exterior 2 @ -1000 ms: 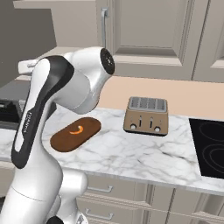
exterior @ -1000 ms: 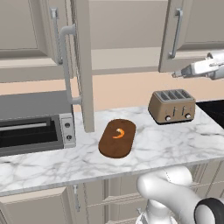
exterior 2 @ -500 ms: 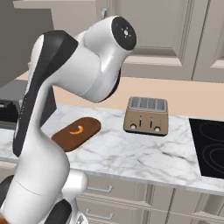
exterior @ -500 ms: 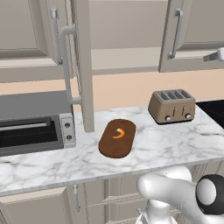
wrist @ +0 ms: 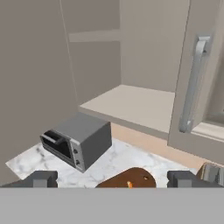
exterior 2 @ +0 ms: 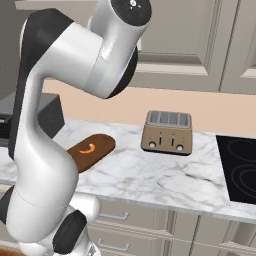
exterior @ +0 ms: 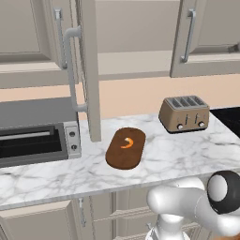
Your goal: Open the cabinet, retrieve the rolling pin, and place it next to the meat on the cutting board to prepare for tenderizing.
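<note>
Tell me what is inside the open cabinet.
In the hand view, the cabinet shows a bare bottom board; no rolling pin lies on it. Its right part is covered by the door still across it, so that side cannot be checked.

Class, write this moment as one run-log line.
wide beige-grey wall cabinet: door open | dark brown oval wooden cutting board: on counter | small orange shrimp-like meat: on board | end effector: open, empty, facing cabinet

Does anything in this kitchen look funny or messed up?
Nothing is spilled or broken. One door of the cabinet stands wide open, jutting out over the counter. The part of its inside that the hand view shows looks bare. The meat lies neatly on the cutting board.
</note>
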Motion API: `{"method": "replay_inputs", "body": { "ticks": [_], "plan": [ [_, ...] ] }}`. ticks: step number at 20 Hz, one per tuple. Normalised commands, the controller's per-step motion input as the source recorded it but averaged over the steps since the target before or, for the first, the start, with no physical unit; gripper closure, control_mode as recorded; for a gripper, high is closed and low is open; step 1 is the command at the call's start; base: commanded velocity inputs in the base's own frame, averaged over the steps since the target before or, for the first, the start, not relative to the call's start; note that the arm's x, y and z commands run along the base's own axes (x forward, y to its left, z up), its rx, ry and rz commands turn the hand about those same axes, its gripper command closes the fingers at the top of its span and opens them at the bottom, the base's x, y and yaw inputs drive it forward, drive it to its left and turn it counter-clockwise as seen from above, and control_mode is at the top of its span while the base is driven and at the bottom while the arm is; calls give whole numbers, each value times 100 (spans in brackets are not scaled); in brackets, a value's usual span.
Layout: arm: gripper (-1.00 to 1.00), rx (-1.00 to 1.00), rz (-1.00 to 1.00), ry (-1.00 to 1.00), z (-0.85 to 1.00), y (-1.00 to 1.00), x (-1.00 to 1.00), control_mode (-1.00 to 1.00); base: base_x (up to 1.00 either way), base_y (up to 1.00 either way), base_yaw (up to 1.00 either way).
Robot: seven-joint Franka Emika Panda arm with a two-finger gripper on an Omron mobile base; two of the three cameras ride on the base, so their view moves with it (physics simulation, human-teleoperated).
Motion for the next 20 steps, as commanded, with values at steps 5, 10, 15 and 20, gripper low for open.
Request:
{"method": "replay_inputs", "body": {
  "ticks": [5,10,15,20],
  "plan": [
    [-100,1,-18,-8,-2,4,13,-100,0,0,0],
    [-100,7,-15,-4,-8,3,0,-100,0,0,0],
    [-100,8,-11,-2,-8,2,10,-100,0,0,0],
    [-100,5,-2,-3,-12,6,38,-100,0,0,0]
  ]
}}
